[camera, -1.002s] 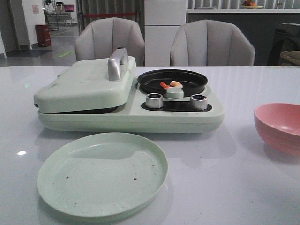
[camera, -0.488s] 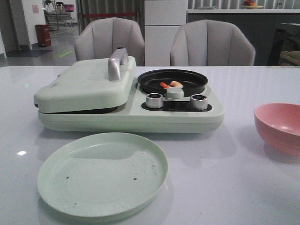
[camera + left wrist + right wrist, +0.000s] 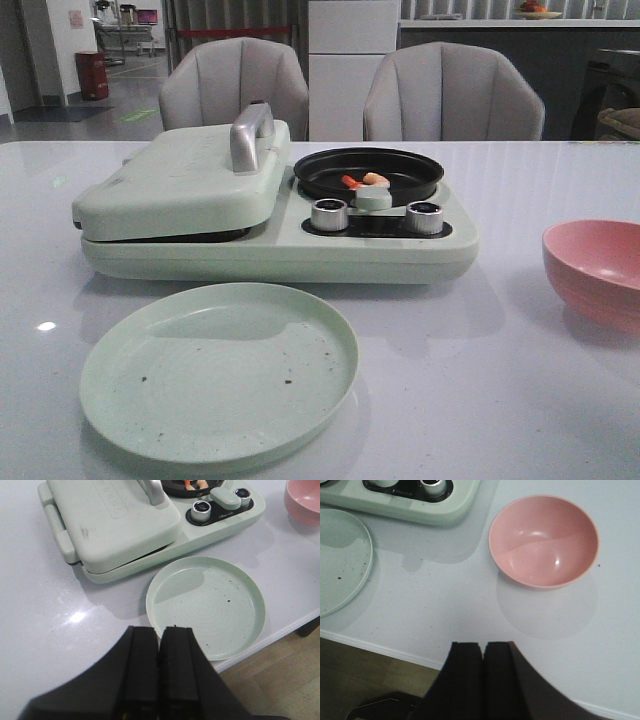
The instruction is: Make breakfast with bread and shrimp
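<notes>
The white table carries every item. A pale green breakfast maker is positioned at the centre, its hinged grill lid lowered, with a metal handle on top. No bread can be seen in any view. A round pale green plate is placed just in front of the appliance, dotted with dark crumbs. A pink bowl is located well apart at the right. A black round pan is seated in the appliance's right section, behind two silver knobs. The shrimp is located in this pan. The left gripper is held above the table's near edge, its fingers pressed together with nothing between them. The right gripper is likewise closed and empty, near the bowl.
</notes>
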Controlling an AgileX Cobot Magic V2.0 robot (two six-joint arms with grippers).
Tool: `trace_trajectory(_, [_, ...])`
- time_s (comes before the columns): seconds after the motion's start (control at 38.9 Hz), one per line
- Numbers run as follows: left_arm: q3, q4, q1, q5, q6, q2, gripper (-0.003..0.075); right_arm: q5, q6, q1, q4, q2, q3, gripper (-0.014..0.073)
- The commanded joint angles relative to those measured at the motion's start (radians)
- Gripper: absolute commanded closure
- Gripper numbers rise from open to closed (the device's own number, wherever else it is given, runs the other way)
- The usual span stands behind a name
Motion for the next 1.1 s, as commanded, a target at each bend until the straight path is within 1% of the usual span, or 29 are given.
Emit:
trace_trajectory(0.0, [-0.03, 0.004, 0.002, -0.069, -0.01, 0.002, 0.0621, -0.065, -0.007, -0.001, 0.009, -0.002, -0.026, 0.055])
trace_trajectory(0.21, [-0.022, 0.001, 0.002, -0.074, -0.01, -0.019, 0.0621, -0.065, -0.007, -0.001, 0.009, -0.002, -0.026, 0.055])
trace_trajectory(0.26, [-0.018, 0.003, 0.02, -0.083, -0.008, -0.039, 0.062, -0.065, -0.007, -0.001, 0.009, -0.002, -0.026, 0.055])
trace_trajectory(0.33, [-0.008, 0.053, 0.082, -0.09, -0.008, -0.088, 0.0621, -0.063, -0.007, -0.001, 0.009, -0.002, -0.026, 0.055])
trace_trajectory(0.44, [0.038, 0.068, 0.189, -0.107, -0.008, -0.174, 0.0621, -0.06, -0.007, -0.001, 0.009, -0.002, -0.026, 0.055])
trace_trajectory(0.54, [0.119, 0.069, 0.303, -0.199, -0.008, -0.277, 0.062, -0.06, -0.007, -0.001, 0.009, -0.002, -0.026, 0.055])
trace_trajectory(0.62, [0.212, 0.063, 0.376, -0.297, -0.008, -0.366, 0.062, -0.059, -0.007, -0.001, 0.009, -0.002, -0.026, 0.055])
trace_trajectory(0.72, [0.344, -0.006, 0.472, -0.427, -0.008, -0.48, 0.062, -0.059, -0.007, -0.001, 0.009, -0.002, -0.026, 0.055])
trace_trajectory(0.82, [0.467, -0.07, 0.543, -0.501, -0.008, -0.575, 0.062, -0.059, -0.007, -0.001, 0.009, -0.002, -0.026, 0.055])
trace_trajectory(0.95, [0.605, -0.126, 0.59, -0.619, -0.008, -0.652, 0.062, -0.059, -0.007, -0.001, 0.009, -0.002, -0.026, 0.055])
trace_trajectory(1.03, [0.667, -0.124, 0.586, -0.723, -0.008, -0.648, 0.062, -0.056, -0.007, -0.001, 0.009, -0.002, -0.026, 0.055])
trace_trajectory(1.08, [0.691, -0.119, 0.585, -0.762, -0.008, -0.648, 0.062, -0.054, -0.007, -0.001, 0.009, -0.001, -0.026, 0.055])
